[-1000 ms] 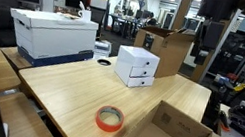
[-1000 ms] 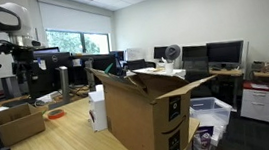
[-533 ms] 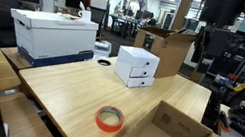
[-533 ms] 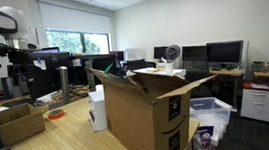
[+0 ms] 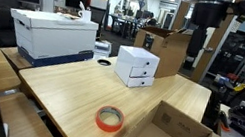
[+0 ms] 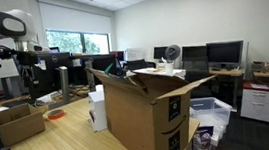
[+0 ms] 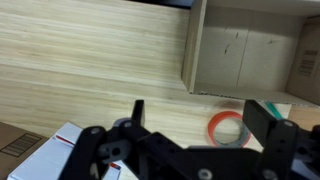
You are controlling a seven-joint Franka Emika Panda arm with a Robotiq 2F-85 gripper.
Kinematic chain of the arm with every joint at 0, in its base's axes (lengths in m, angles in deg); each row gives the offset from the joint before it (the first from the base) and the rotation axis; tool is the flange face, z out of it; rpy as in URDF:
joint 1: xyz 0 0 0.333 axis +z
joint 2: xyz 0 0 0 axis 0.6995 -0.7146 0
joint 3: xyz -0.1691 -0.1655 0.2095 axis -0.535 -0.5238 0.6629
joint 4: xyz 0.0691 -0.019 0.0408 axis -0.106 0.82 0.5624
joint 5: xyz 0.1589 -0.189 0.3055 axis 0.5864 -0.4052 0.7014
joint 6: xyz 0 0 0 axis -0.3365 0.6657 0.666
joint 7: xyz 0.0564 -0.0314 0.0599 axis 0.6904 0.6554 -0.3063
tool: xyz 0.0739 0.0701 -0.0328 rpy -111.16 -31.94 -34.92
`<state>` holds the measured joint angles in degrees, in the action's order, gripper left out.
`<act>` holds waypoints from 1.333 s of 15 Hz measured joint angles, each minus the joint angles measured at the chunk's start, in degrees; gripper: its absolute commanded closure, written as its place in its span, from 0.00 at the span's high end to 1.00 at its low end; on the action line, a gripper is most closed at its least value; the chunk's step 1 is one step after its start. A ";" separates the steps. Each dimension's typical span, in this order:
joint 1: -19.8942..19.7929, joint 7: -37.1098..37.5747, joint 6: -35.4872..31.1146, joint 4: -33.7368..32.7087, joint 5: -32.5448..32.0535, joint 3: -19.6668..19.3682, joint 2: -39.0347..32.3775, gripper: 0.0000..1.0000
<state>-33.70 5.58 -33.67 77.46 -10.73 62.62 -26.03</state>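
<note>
1. Your gripper (image 7: 200, 110) hangs high over the table. The jaws are spread wide with nothing between them, and nothing touches either one. Both dark fingers (image 7: 137, 112) show in the wrist view.
2. The flat orange roll of tape (image 7: 229, 129) is the nearest thing to the gripper. It lies on its side on the light wooden table (image 7: 90, 60). In the wrist view it sits in the gap between the fingers, closer to one of them, and well below both.
3. Both exterior views show the same roll (image 5: 108, 119) near one end of the table, on bare wood.
4. A small open brown cardboard box (image 7: 245, 50) stands just beside the roll. A narrow strip of wood separates the two, so they do not touch.
5. Further along the table, well apart from the roll, stands a small white three-drawer unit (image 5: 136, 67).
6. Beyond it, a large white lidded storage box (image 5: 55, 34) rests on a dark blue base.
7. A tall brown cardboard carton (image 5: 167, 48) stands at the far edge with its top flaps open.
8. In an exterior view, your white robot arm (image 6: 4, 25) comes in from the upper corner, above the end of the table where the box and roll are.
</note>
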 measured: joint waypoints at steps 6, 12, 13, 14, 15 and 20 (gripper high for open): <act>-6.17 3.87 -8.22 -0.72 -4.30 -1.85 -5.61 1.00; -8.67 9.78 -12.57 -4.06 -10.33 -3.11 -13.73 1.00; -8.89 10.54 -12.58 -4.76 -11.18 -3.51 -14.93 1.00; -9.10 11.10 -12.58 -5.55 -11.99 -4.15 -16.22 1.00; -9.18 11.31 -12.58 -6.29 -12.67 -4.85 -17.33 1.00; -9.22 11.37 -12.58 -10.89 -14.95 -8.58 -22.51 1.00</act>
<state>-42.92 16.95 -46.25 66.57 -25.69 54.04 -48.54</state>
